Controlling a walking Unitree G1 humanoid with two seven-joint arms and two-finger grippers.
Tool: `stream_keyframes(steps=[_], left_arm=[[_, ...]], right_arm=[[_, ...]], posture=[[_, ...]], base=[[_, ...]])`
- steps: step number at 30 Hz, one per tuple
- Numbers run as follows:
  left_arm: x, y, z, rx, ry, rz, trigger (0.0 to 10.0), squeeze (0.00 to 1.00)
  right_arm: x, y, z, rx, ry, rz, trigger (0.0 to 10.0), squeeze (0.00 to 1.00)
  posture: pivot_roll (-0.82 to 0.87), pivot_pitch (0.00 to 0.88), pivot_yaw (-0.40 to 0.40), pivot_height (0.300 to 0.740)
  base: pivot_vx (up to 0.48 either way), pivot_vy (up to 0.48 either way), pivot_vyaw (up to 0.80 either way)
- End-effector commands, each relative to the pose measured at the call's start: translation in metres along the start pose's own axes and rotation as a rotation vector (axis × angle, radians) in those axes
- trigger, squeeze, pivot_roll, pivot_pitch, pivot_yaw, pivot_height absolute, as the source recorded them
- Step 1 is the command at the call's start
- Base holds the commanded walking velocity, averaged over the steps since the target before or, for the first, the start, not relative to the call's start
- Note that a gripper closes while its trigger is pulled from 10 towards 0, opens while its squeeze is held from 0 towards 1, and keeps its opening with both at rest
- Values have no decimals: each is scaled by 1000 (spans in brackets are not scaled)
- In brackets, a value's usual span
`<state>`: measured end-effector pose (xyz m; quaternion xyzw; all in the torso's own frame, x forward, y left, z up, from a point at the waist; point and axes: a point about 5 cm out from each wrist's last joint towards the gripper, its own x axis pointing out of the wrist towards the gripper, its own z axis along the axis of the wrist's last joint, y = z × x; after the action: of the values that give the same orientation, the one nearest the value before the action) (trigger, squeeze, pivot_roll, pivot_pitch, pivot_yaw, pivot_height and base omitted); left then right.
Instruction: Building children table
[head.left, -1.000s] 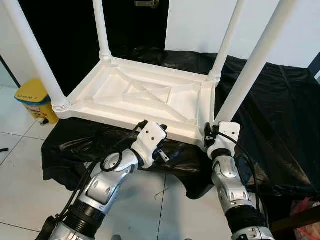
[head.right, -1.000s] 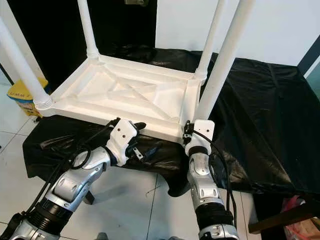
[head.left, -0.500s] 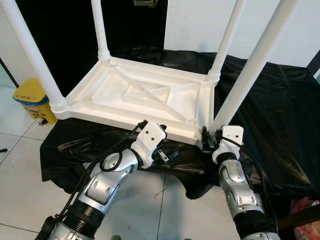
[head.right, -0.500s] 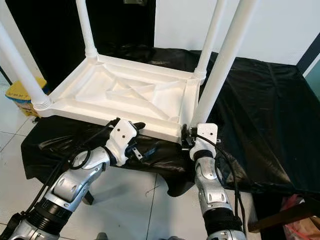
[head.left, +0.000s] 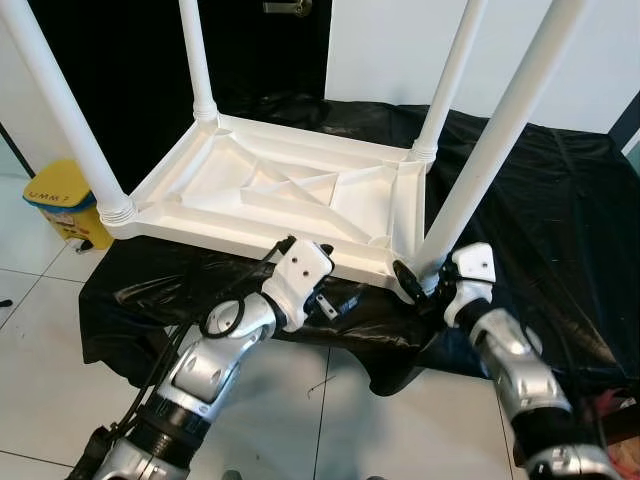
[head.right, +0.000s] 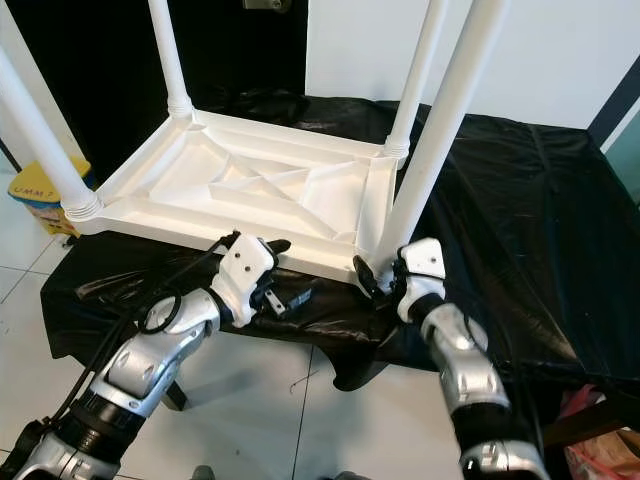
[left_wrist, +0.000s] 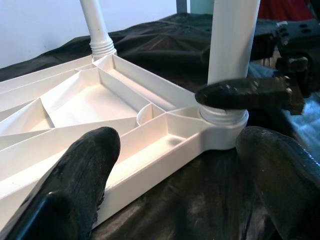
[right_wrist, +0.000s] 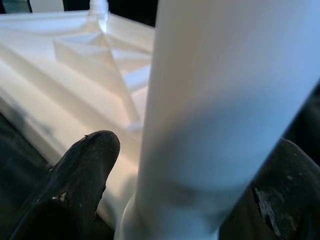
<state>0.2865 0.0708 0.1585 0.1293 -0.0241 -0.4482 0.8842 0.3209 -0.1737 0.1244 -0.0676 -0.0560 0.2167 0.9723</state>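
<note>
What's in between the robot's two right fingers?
The near white plastic table leg stands between the right gripper's black fingers, just above its socket, seen in the right wrist view.
</note>
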Motion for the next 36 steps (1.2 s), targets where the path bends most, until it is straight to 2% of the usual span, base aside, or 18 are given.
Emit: stream_keyframes(steps=[1,6,7,8,12,17,18,20,21,28,29,32,34,36], left_arm=[[1,-2,-2,-4,12,-79,10000,0],[1,-1,-2,11,21,-83,10000,0],[1,-2,-2,16,23,-85,10000,0],[2,0,0,4,19,-77,10000,0],[2,2,2,8,24,-67,10000,0],[-1,5,1,18,31,-68,10000,0],[-1,6,1,17,28,-64,10000,0],[-1,6,1,17,28,-64,10000,0],[0,7,2,18,27,-59,10000,0],[-1,8,2,24,24,-55,10000,0],[-2,7,2,22,26,-53,10000,0],[-2,7,1,20,28,-53,10000,0],[-4,5,0,15,33,-53,10000,0],[-4,5,0,15,33,-53,10000,0]], right_arm=[[-2,-1,-7,-12,35,18,10000,0],[5,-1,-6,-26,46,37,10000,0],[7,0,-8,-27,55,55,4824,0],[7,-1,-9,-9,62,54,118,0],[7,-1,-11,-1,74,65,0,0],[4,1,-17,13,94,75,0,0],[4,1,-18,14,100,65,9098,0],[4,1,-18,14,100,65,9098,0],[5,1,-20,11,108,50,10000,0],[4,-2,-24,31,123,-61,10000,0],[3,-1,-25,62,121,-111,10000,0],[2,3,-26,77,121,-162,10000,0],[-1,12,-27,123,113,-285,10000,0],[-1,12,-27,123,113,-285,10000,0]], posture=[[-1,73,-94,740],[2,65,-90,740],[8,59,-89,740],[11,100,-89,740],[14,109,-88,740],[21,97,-93,740],[23,96,-92,740],[23,96,-92,740],[23,96,-92,740],[32,85,-91,740],[32,86,-89,740],[34,86,-90,740],[29,85,-87,740],[29,85,-87,740]], base=[[0,0,0],[0,0,0],[0,0,0],[0,0,0],[0,0,0],[0,0,0],[0,0,0],[0,0,0],[0,0,0],[0,0,0],[0,0,0],[0,0,0],[0,0,0],[0,0,0]])
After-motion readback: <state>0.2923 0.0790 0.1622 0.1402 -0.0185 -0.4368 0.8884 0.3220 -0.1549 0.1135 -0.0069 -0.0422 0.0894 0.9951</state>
